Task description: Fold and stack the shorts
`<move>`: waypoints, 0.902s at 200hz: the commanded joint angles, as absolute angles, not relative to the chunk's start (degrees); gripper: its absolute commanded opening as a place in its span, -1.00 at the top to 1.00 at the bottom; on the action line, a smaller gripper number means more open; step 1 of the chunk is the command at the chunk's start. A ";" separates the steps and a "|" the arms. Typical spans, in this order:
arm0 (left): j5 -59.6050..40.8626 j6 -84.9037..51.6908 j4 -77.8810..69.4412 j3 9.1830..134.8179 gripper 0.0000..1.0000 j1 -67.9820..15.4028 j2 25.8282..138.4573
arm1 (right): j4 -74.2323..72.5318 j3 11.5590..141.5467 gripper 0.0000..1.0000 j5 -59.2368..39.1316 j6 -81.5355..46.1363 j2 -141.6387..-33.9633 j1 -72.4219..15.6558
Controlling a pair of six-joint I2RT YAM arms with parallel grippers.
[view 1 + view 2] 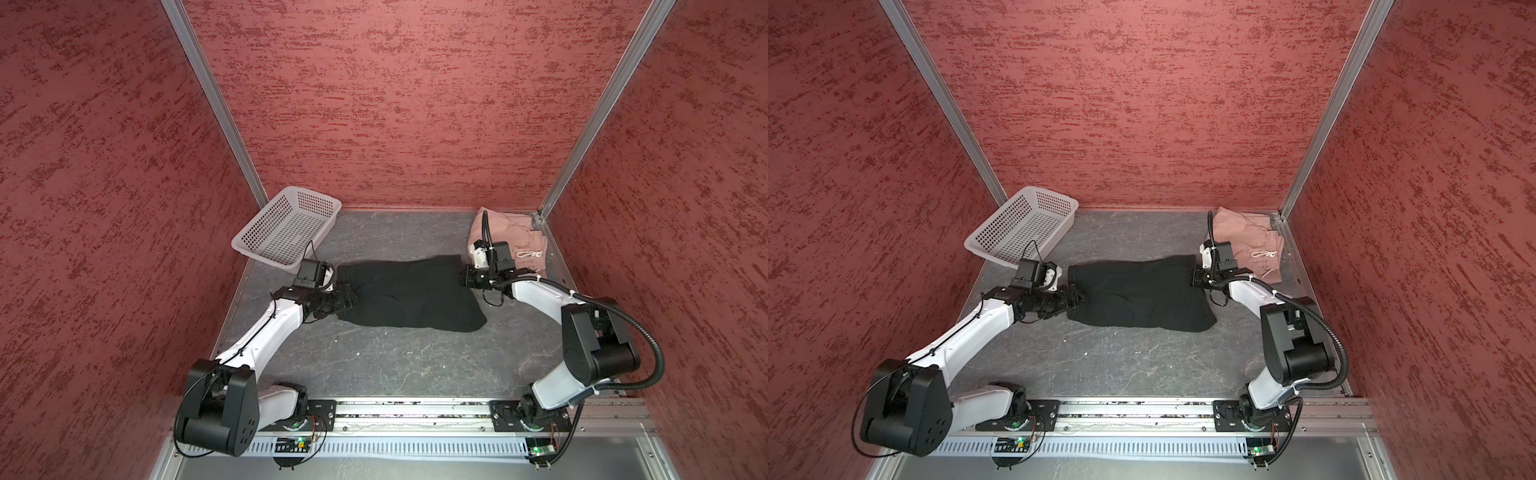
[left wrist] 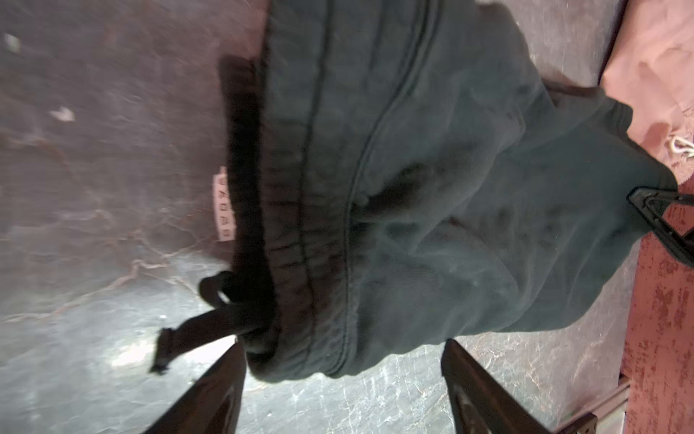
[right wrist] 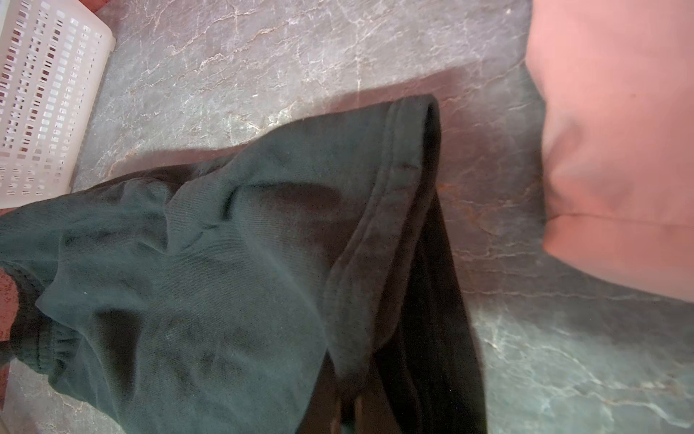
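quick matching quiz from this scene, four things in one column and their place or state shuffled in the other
Things:
1. black shorts
2. pink shorts
3. white basket
4. right gripper

Place or state:
a. folded in the far right corner
b. clamped shut on dark cloth
c. far left corner, nothing in it
d. spread across the middle of the table, between the two arms

Pairs: 1-d, 2-a, 3-c, 4-b
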State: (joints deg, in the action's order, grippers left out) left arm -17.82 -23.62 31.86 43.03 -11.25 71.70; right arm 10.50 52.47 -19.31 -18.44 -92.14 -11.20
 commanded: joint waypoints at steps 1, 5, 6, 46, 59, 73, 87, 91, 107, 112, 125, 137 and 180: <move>-16.63 -23.85 31.79 43.27 -0.57 -11.59 74.31 | 8.90 51.78 1.00 -19.69 -18.81 -91.09 -11.07; -16.28 -23.74 32.17 43.39 -0.57 -11.56 74.70 | 8.96 51.83 1.00 -19.73 -18.80 -90.94 -11.12; -16.18 -23.74 32.30 43.45 -0.57 -11.63 74.79 | 8.92 51.84 1.00 -19.75 -18.81 -90.91 -11.10; -16.14 -22.53 28.88 43.22 -0.49 -11.62 76.98 | 9.44 51.70 1.00 -20.39 -18.23 -89.88 -11.08; -16.73 -21.87 27.16 43.76 -0.42 -11.72 78.11 | 10.08 51.76 1.00 -20.30 -17.94 -89.89 -11.09; -17.47 -21.02 26.24 44.74 -0.14 -11.93 79.36 | 10.52 51.72 1.00 -20.21 -17.70 -89.83 -11.08; -18.31 -20.78 26.66 45.69 0.17 -12.16 80.21 | 11.02 51.73 1.00 -19.99 -17.66 -89.63 -11.08; -18.82 -20.78 26.89 45.91 0.23 -12.20 80.31 | 11.16 51.76 1.00 -19.77 -17.68 -89.42 -11.09; -20.24 -20.85 27.63 45.97 0.59 -12.49 79.93 | 11.35 51.85 1.00 -19.27 -17.76 -88.40 -11.10; -20.34 -20.84 28.06 45.88 0.68 -12.48 79.59 | 11.31 51.81 1.00 -19.09 -17.80 -87.92 -11.12; -19.73 -20.49 30.10 46.36 0.99 -12.40 78.24 | 11.55 52.03 1.00 -18.60 -17.83 -86.42 -11.07; -18.46 -20.24 32.19 46.90 1.00 -12.15 76.46 | 12.48 52.49 1.00 -17.61 -17.41 -84.87 -11.10; -17.27 -21.87 34.63 44.62 1.00 -11.69 70.20 | 18.39 51.72 1.00 -14.86 -18.00 -80.68 -10.99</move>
State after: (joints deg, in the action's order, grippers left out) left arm -18.24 -21.17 32.73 45.43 -12.16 73.06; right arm 14.59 52.40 -17.93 -18.22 -82.70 -11.20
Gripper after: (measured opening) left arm 0.074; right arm 0.065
